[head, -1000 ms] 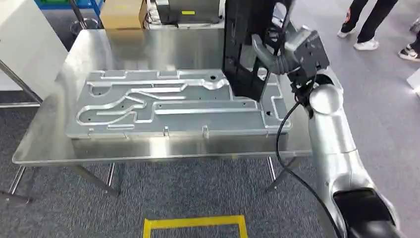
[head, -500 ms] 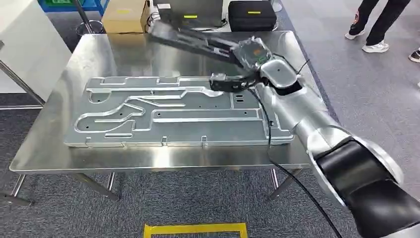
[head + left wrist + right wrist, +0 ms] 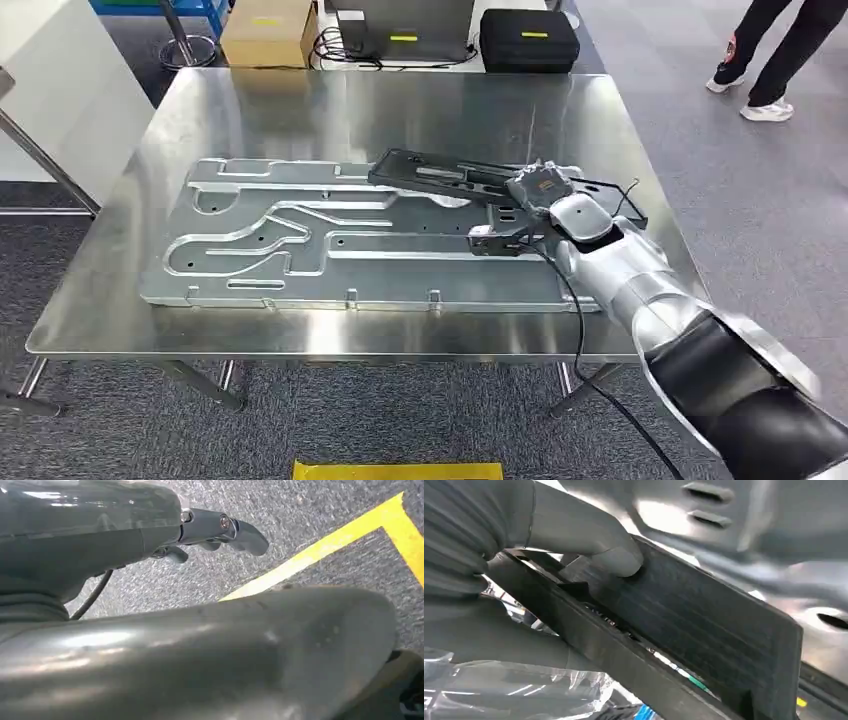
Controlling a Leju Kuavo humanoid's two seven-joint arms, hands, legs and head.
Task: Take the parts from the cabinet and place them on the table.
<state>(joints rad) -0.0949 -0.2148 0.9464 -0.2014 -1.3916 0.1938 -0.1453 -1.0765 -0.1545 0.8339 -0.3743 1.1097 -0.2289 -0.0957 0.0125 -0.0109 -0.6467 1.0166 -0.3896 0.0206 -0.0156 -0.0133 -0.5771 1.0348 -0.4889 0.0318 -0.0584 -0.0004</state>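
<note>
black part (image 3: 450, 176), silver grooved plate (image 3: 300, 240), shiny steel table (image 3: 330, 110), tan box (image 3: 268, 30), speckled grey carpet (image 3: 400, 410), yellow floor tape (image 3: 398, 469)

Right robot hand (image 3: 524, 545) grips black part (image 3: 704, 625) — thumb underneath.

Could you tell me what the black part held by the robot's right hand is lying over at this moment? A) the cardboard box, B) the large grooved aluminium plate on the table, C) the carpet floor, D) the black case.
B: the black part, gripped by the right hand, lies across the aluminium plate.
</note>
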